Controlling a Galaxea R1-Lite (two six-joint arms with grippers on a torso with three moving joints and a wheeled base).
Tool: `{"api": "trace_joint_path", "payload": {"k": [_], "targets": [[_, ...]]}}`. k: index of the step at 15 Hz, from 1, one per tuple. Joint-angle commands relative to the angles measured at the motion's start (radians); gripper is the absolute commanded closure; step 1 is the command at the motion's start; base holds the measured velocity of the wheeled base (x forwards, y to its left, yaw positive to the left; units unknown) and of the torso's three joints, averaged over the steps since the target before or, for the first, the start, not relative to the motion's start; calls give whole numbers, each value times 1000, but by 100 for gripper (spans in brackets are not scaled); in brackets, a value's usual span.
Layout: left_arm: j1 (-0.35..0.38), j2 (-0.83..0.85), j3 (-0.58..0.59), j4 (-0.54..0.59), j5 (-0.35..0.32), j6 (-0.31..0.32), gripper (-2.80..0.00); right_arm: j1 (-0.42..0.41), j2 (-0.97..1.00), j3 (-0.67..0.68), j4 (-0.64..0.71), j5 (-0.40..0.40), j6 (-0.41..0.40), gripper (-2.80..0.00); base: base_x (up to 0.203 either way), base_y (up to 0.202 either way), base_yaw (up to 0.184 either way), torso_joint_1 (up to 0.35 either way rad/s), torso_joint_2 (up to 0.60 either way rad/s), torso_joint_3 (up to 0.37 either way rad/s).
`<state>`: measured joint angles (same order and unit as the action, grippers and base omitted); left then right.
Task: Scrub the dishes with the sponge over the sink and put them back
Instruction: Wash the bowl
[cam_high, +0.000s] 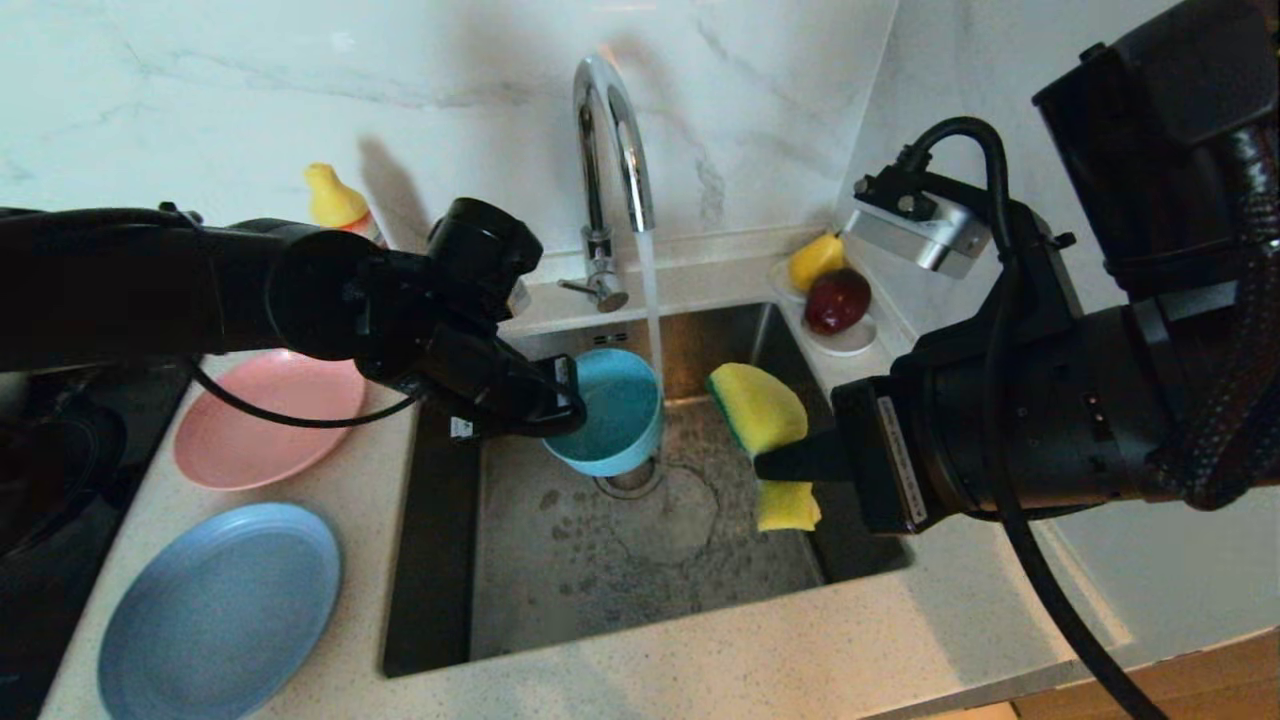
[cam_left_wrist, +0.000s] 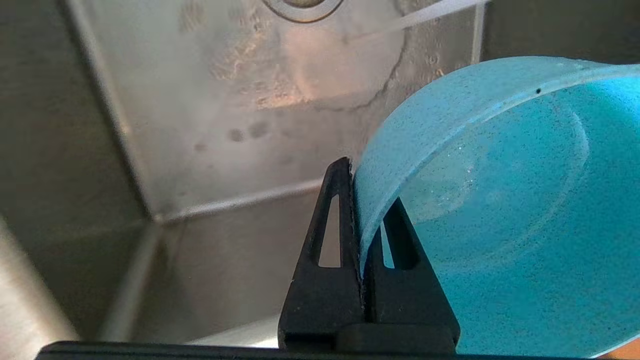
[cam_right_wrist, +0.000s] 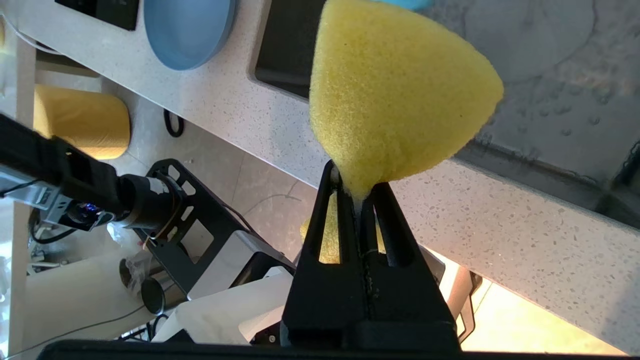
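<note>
Head view: round pink plate and light-blue plate sit on counter left of steel sink, tap running; left wrist: left gripper pinches small teal bowl rim; right wrist: right gripper squeezes yellow sponge.

The left arm covers the far rim of the pink plate and most of the bottle — only its yellow cap shows. The left end effector hides part of the bowl. The sponge is squeezed mid-length, so its middle is hidden. The right end effector covers part of the sink's right side.
</note>
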<state>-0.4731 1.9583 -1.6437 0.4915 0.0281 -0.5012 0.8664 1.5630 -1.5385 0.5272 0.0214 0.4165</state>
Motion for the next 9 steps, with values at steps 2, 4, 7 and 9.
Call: {"api": "trace_joint_path", "payload": {"k": [2, 4, 7, 9], "targets": [[-20, 86, -63, 2, 35, -41, 0, 0, -12, 3, 4, 0, 2, 0, 0, 0, 0, 0, 0, 0], [-20, 123, -99, 2, 52, -69, 0, 0, -20, 5, 4, 0, 2, 0, 0, 0, 0, 0, 0, 0], [-21, 179, -160, 2, 68, -100, 0, 0, -20, 7, 4, 2, 2, 0, 0, 0, 0, 0, 0, 0], [-21, 205, -191, 2, 74, -111, 0, 0, -21, 7, 4, 2, 2, 0, 0, 0, 0, 0, 0, 0]]}}
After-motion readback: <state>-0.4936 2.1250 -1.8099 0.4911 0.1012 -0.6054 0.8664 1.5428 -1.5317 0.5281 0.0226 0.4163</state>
